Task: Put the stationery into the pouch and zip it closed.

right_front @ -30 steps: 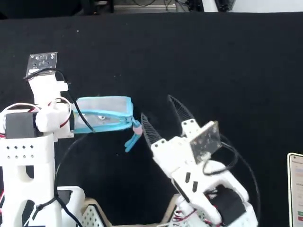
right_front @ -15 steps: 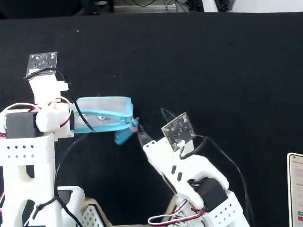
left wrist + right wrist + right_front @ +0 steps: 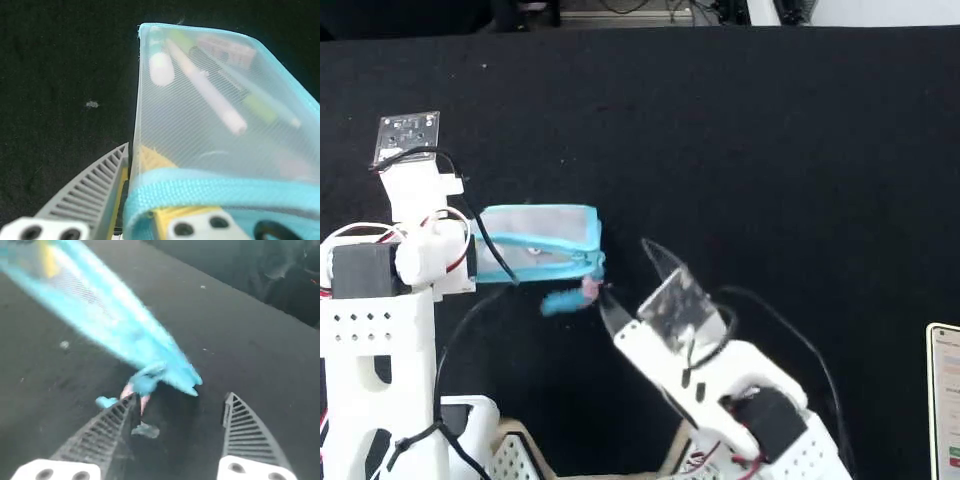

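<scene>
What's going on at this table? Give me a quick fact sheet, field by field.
Pouch: blue, see-through mesh
Contents: pens and other stationery inside
Left gripper: shut on one end of the pouch
Right gripper: open, one finger beside the zip pull
Zip pull: blue and pink tab at the pouch's free end
Table: black surface

Stationery [image 3: 202,87] in pouch [image 3: 542,238]; right hand [image 3: 623,268] beside zipper pull [image 3: 563,299].

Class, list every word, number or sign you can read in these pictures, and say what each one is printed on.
No text can be read.
Phone screen at the right of the table: lines of print, too small to read.
Pinkish block inside the translucent blue zip pouch: any marking is too blurred to read.
</scene>
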Robot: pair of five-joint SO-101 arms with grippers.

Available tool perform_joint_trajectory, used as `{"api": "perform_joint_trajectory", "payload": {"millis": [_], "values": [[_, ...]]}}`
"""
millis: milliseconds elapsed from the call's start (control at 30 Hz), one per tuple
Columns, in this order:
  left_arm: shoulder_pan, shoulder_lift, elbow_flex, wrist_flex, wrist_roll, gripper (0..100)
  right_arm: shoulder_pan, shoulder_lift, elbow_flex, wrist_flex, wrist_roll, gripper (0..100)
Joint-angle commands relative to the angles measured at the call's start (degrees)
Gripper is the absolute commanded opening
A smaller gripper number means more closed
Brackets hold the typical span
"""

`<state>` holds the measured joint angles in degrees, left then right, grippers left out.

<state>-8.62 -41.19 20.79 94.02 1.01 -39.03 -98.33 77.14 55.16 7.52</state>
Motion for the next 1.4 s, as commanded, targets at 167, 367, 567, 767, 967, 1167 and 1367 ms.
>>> {"api": "perform_joint_trajectory", "payload": {"millis": [167, 367, 567, 767, 967, 1167, 1367], "values": [[-0.4, 0.5, 1.4, -0.9, 0.1, 3, -1.8, -13.8, 9.0, -9.2, 1.4, 25.4], [-0.4, 0.5, 1.4, -0.9, 0.1, 3, -1.7, -13.9, 16.1, -19.5, 1.4, 25.4], [-0.4, 0.5, 1.4, -0.9, 0.1, 3, 1.0, -13.9, 15.9, -20.2, 1.2, 25.4], [-0.4, 0.5, 1.4, -0.9, 0.1, 3, 1.0, -13.6, 17.2, -25.1, 1.2, 25.2], [-0.4, 0.5, 1.4, -0.8, 0.1, 3, 0.7, -13.9, 18.2, -27.4, 6.0, 0.5], [-0.4, 0.5, 1.4, -0.8, 0.1, 3, 4.2, -13.5, 13.8, -26.2, 5.5, 1.0], [-0.4, 0.5, 1.4, -0.9, 0.1, 3, 5.0, -13.2, 8.8, -19.3, 2.3, 1.0]]}}
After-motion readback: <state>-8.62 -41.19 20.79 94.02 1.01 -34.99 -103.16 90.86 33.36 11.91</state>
